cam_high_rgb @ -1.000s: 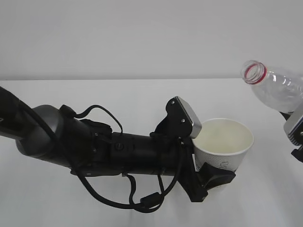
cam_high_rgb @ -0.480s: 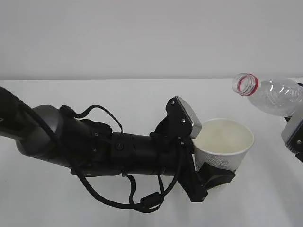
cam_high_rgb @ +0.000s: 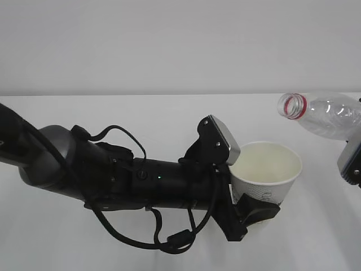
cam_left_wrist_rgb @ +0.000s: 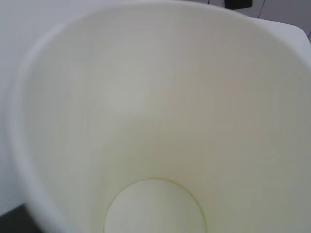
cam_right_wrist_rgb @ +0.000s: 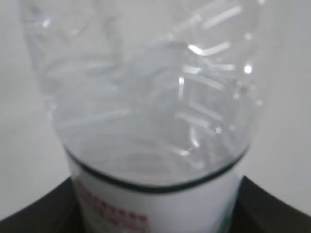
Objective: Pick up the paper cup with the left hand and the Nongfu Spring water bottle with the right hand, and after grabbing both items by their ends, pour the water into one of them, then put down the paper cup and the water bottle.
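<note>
Your left hand (cam_high_rgb: 248,195) clamps the paper cup (cam_high_rgb: 268,172) upright above the table's (cam_high_rgb: 141,118) right half. Your right hand (cam_high_rgb: 352,164), at the right edge, grips the Nongfu Spring water bottle (cam_high_rgb: 324,116) by its labelled body, tilted nearly flat, its open red-ringed mouth above and just right of the cup.

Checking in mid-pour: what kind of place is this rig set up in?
Probably a lab or test bench: a bare white table against a plain pale wall, holding only the left hand with the paper cup and the tilted water bottle.
</note>
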Controlling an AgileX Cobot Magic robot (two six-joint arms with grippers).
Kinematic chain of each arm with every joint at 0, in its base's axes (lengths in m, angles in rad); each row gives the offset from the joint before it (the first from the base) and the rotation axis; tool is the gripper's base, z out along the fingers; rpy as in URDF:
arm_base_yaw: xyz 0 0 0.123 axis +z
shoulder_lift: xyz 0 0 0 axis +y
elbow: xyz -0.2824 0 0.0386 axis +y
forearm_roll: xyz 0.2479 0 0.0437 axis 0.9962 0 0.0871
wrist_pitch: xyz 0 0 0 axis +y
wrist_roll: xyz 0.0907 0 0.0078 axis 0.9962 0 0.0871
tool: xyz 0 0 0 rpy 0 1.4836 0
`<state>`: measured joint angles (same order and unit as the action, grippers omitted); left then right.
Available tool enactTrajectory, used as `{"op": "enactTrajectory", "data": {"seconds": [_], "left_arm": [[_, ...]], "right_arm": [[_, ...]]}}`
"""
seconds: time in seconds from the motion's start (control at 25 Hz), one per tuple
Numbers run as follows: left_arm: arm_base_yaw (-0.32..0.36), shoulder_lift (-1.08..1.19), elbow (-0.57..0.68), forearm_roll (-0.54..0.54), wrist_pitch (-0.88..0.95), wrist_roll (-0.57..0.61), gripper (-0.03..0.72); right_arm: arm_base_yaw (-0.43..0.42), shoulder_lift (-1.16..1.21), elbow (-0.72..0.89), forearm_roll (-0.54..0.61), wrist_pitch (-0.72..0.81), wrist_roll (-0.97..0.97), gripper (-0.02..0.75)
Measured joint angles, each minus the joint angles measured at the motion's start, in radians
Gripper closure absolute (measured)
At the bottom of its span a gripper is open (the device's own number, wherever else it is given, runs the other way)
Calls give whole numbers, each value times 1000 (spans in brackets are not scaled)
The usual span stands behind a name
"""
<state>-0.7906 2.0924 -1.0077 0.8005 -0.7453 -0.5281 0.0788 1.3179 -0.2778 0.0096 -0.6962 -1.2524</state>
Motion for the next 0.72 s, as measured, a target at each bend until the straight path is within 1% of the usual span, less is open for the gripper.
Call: {"op": "enactTrajectory", "data": {"seconds": [0.24,0.72], "left_arm": [[0,0,0,-25,0,0,152],[0,0,0,-27,0,0,153]], "right_arm": [[0,0,0,0,0,-22,298],[0,0,0,0,0,-48,298]]}}
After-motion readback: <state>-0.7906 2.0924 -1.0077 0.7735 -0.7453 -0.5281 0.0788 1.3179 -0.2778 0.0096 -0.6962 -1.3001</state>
